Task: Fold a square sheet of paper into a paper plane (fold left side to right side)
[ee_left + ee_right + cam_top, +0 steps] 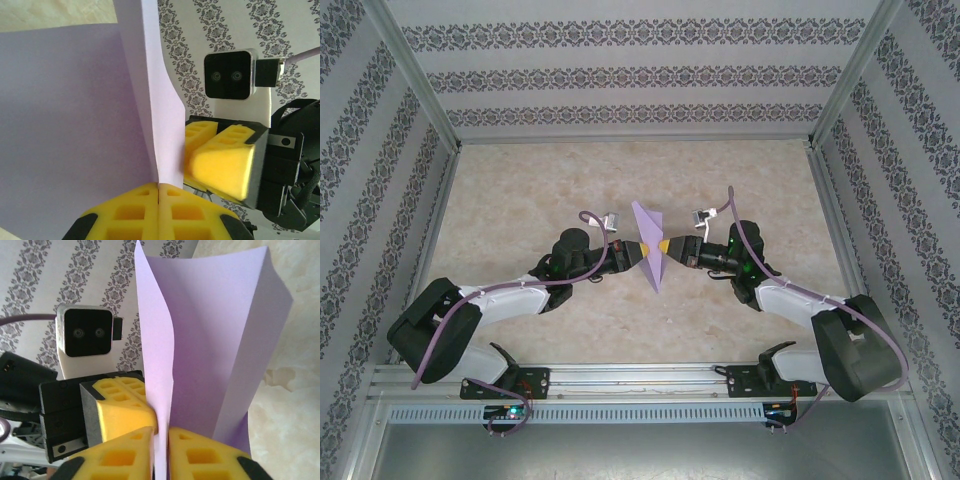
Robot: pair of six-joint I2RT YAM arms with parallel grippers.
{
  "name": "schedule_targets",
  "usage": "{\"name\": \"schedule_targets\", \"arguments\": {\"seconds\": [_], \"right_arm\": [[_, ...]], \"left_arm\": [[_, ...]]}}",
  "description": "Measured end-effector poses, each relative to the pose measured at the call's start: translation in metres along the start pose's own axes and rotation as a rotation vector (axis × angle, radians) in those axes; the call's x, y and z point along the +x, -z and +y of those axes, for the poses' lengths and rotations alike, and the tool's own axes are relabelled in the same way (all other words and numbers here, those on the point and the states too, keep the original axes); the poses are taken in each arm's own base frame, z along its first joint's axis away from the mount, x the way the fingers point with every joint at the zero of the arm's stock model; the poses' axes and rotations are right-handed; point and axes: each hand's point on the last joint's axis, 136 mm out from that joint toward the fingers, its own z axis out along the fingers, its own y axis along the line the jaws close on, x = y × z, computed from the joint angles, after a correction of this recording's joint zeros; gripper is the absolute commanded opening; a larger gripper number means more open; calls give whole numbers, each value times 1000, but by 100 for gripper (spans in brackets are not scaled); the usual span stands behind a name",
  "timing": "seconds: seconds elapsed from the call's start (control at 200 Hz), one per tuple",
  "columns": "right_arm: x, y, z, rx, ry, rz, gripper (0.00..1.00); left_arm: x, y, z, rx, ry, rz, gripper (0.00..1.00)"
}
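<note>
The lavender sheet of paper (650,245) is folded into a narrow pointed shape and stands on edge over the middle of the table, between the two grippers. My left gripper (639,250) meets it from the left. In the left wrist view its yellow pads (125,210) are pressed together on the paper's crease (150,100). My right gripper (666,246) faces it from the right. In the right wrist view the paper (215,340) passes through a narrow gap between that gripper's (161,432) fingers, which stand slightly apart. The left gripper's pad (125,407) sits just behind the sheet.
The table top (520,200) is beige marble-patterned, walled by patterned panels (630,70) on three sides with aluminium posts (415,75) at the corners. A metal rail (640,385) runs along the near edge, carrying both arm bases.
</note>
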Motion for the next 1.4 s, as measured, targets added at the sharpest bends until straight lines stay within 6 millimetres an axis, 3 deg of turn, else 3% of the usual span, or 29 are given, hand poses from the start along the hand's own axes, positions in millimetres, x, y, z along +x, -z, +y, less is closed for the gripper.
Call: {"name": "schedule_targets", "arguments": {"seconds": [0.27,0.395,0.49,0.69,0.799,1.114,1.399], "right_arm": [[-9,30,5,23,15,-85,70],[3,37,-2,47,-6,-79,84],[15,39,-13,71,-54,-60,89],[35,30,-12,66,-77,6,88],[41,24,-10,63,-82,33,82],[19,13,8,35,-40,5,60],[17,11,2,55,-49,-5,44]], "left_arm": [[-3,-1,-3,6,-4,-5,1],[-8,-2,-11,22,-12,-15,1],[-11,-3,-15,31,-17,-20,1],[-9,-6,-20,42,-22,-11,1],[-6,-7,-20,43,-22,-4,1],[2,-14,-12,29,-12,21,1],[3,-16,-11,34,-14,20,2]]}}
